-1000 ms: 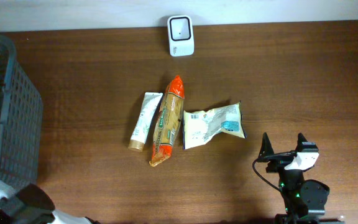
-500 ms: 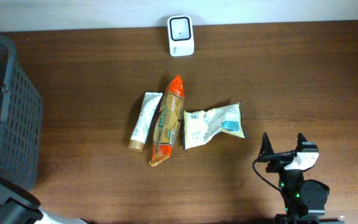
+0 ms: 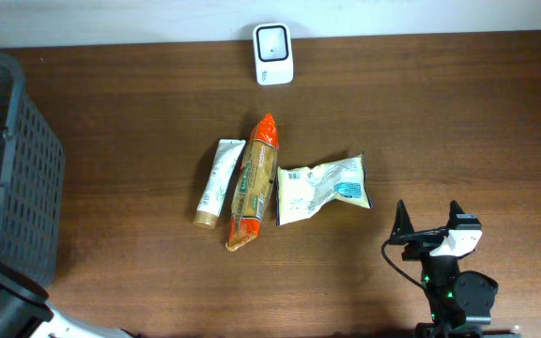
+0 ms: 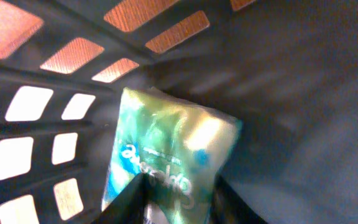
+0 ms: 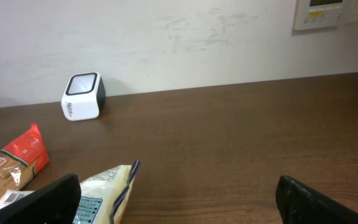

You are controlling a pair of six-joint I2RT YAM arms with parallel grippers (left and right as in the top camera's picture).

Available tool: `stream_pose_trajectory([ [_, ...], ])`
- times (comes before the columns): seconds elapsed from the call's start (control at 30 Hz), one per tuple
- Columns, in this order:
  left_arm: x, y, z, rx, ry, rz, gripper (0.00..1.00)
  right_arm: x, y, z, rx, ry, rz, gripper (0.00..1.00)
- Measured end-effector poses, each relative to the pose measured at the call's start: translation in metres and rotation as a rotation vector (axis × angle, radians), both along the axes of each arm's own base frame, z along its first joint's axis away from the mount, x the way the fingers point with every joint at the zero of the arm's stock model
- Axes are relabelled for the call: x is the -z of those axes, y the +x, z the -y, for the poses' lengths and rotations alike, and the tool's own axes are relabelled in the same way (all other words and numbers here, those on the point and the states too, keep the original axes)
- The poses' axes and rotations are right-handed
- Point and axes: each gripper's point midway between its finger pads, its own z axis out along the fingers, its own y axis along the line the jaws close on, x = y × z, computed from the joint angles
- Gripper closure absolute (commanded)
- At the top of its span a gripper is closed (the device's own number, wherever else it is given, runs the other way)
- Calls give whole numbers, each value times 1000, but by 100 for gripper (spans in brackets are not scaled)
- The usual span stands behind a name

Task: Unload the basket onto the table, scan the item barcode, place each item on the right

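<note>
In the overhead view, three items lie together near the middle of the wooden bench (image 3: 458, 122). A pale tube (image 3: 219, 183) lies leftmost, and a long orange snack packet (image 3: 255, 183) lies against its right side. A crumpled white pouch (image 3: 322, 191) lies just to the right of the packet. The white barcode scanner (image 3: 273, 53) stands well apart from them at the top centre of the frame, close to the bench's far edge. A dark slatted basket (image 3: 17, 141) fills the left edge of the picture, and part of the left arm (image 3: 7, 314) shows in the lower left corner below it. The left wrist camera looks into that basket, where a green and teal packet (image 4: 166, 155) with white lettering lies against the basket's wall and floor. The left gripper (image 4: 179, 190) has a dark finger on either side of the packet's lower end. The view is blurred, so it cannot be told whether the fingers press on the packet or merely flank it. The right gripper (image 3: 428, 214) sits at the lower right of the overhead frame with its fingers spread wide and nothing between them (its own camera shows bench and the end of the white pouch beyond the gap). That camera also shows the pouch and the orange packet at the lower left, and the scanner at the upper left near a pale wall (image 5: 197, 37).
</note>
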Motion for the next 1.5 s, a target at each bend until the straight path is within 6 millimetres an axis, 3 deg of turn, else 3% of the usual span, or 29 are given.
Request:
stream_pose_trajectory([
  [0.23,-6,0,8,13,-54,-23,100,0,0,0,0,1,0,1],
  [0.3,-41,42,4,81,-39,50,100,0,0,0,0,0,0,1],
  [0.37,-96,103,12,196,-18,193,100,0,0,0,0,0,0,1],
  [0.4,-128,134,20,261,-4,279,100,0,0,0,0,0,0,1],
  [0.43,-172,168,31,342,39,388,100,0,0,0,0,1,0,1],
  [0.5,-261,217,80,523,100,593,100,0,0,0,0,0,0,1],
  [0.53,-290,228,104,594,105,665,100,0,0,0,0,0,0,1],
  [0.6,-350,240,187,802,71,813,100,0,0,0,0,0,0,1],
  [0.63,-362,231,243,926,-1,816,100,0,0,0,0,0,0,1],
  [0.67,-362,223,288,1034,-73,790,100,0,0,0,0,1,-1,1],
  [0.7,-348,215,336,1147,-173,727,100,0,0,0,0,0,-1,1],
  [0.73,-313,213,371,1219,-286,635,100,0,0,0,0,0,-1,1],
  [0.77,-289,215,384,1241,-338,585,100,0,0,0,0,0,-2,1],
  [0.8,-252,212,398,1253,-407,513,100,0,0,0,0,1,-1,1],
  [0.83,-182,196,418,1251,-539,349,100,0,0,0,0,0,-1,1],
  [0.9,-88,176,436,1244,-646,207,100,1,0,0,0,1,-3,1],
  [0.97,-37,164,443,1258,-656,191,98,0,0,0,0,1,-2,1],
  [1.0,-24,161,444,1266,-652,196,98,0,0,0,0,1,-1,1],
  [1.03,-15,166,446,1284,-627,234,83,0,0,0,0,0,-2,1],
  [1.07,-1,154,444,1270,-641,199,60,0,0,0,0,1,-2,1],
  [1.1,3,149,441,1266,-637,181,27,0,0,0,0,1,-2,1],
  [1.13,3,152,440,1265,-621,186,0,0,0,0,0,1,-2,1],
  [1.27,-3,157,434,1236,-592,181,1,0,0,0,0,0,-2,1],
  [1.33,-54,192,436,1256,-529,279,1,0,0,0,0,1,-2,1],
  [1.37,-77,199,436,1260,-513,304,1,0,0,0,0,1,-2,1],
  [1.43,-162,227,437,1315,-384,500,1,0,0,0,0,1,-2,1],
  [1.47,-207,234,438,1343,-306,610,1,0,0,0,0,1,-2,1],
  [1.5,-238,234,438,1361,-250,688,1,0,0,0,0,0,-2,1],
])
